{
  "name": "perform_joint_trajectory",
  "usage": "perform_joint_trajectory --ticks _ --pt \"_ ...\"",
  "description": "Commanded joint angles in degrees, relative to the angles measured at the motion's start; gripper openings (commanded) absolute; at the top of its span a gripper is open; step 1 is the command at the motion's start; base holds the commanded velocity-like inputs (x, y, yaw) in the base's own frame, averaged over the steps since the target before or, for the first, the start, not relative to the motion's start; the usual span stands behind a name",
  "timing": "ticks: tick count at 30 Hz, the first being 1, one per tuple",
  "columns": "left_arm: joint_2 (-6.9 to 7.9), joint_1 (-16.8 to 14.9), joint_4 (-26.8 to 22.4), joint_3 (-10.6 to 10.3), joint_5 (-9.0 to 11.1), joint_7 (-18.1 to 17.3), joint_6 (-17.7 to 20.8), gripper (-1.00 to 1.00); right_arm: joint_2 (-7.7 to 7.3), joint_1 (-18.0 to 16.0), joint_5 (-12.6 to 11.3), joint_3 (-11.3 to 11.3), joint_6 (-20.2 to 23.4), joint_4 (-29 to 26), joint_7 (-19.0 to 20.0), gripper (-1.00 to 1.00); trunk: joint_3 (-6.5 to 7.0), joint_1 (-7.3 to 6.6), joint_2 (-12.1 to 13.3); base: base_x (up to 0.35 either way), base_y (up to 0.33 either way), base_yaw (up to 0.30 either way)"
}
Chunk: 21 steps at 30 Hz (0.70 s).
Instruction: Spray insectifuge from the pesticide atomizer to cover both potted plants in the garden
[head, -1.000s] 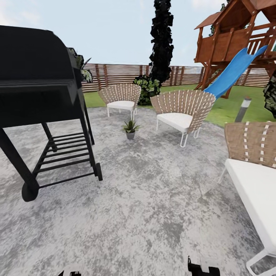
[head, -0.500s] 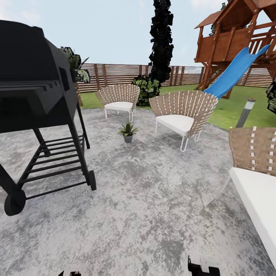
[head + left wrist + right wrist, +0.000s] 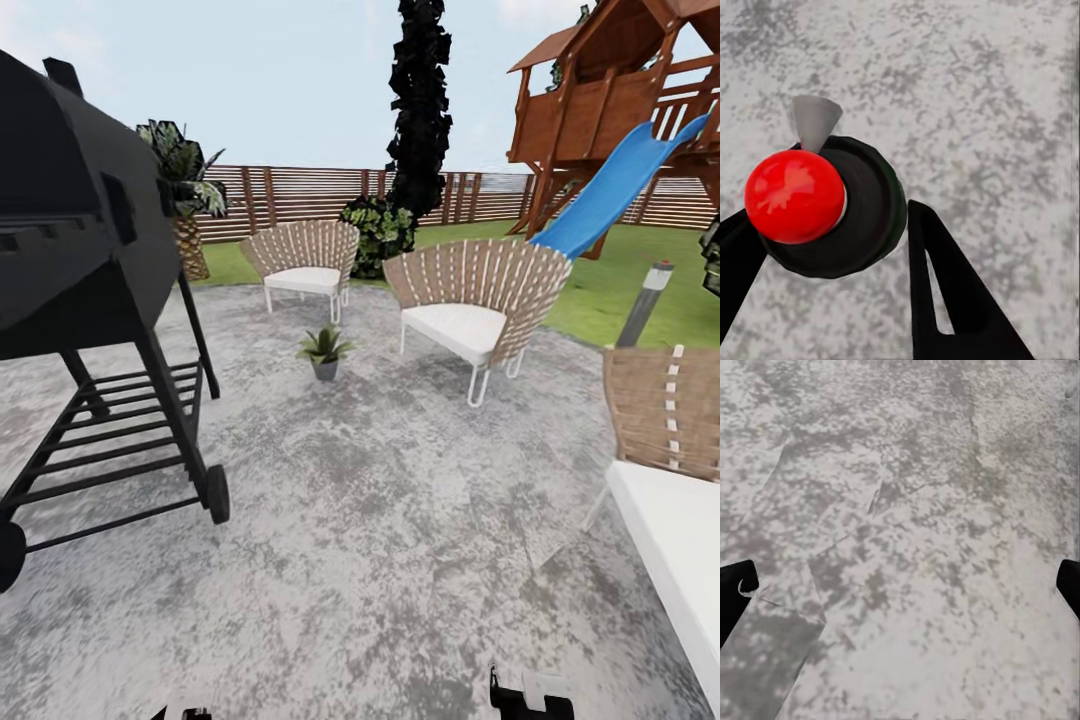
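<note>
In the left wrist view the pesticide atomizer (image 3: 862, 217) has a dark round body, a red dome and a small grey nozzle. It sits between the two black fingers of my left gripper (image 3: 829, 217), which is shut on it above the speckled patio. My right gripper (image 3: 904, 577) is open, its fingertips far apart over bare paving. A dark bit of that gripper (image 3: 525, 700) pokes in at the head view's bottom edge. One potted plant (image 3: 323, 352), a low green rosette in a grey pot, stands on the patio ahead, between the grill and the chairs.
A black wheeled grill (image 3: 90, 300) looms close on the left. Two woven chairs (image 3: 300, 262) (image 3: 475, 300) stand beyond the plant, and a third seat (image 3: 670, 470) is near on the right. Farther back are a bollard lamp (image 3: 645, 300), a blue slide (image 3: 610, 195), a palm (image 3: 185, 215) and the slat fence (image 3: 300, 195).
The whole head view has shifted: the grill, the plant and the chairs have slid left in the picture, so the camera has moved. Nothing on the patio has moved itself.
</note>
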Motion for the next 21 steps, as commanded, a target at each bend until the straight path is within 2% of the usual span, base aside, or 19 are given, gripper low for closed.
perform_joint_trajectory --ticks 1,21 --pt "0.0 0.0 0.0 0.0 0.2 0.0 -0.2 -1.0 0.01 0.0 0.6 -0.4 -0.1 0.0 -0.2 1.0 -0.05 0.02 0.0 0.292 -0.142 0.0" --pt "0.0 0.0 0.0 0.0 0.2 0.0 -0.2 -1.0 0.01 0.0 0.6 -0.4 -0.1 0.0 -0.2 1.0 -0.05 0.02 0.0 0.309 -0.123 0.0"
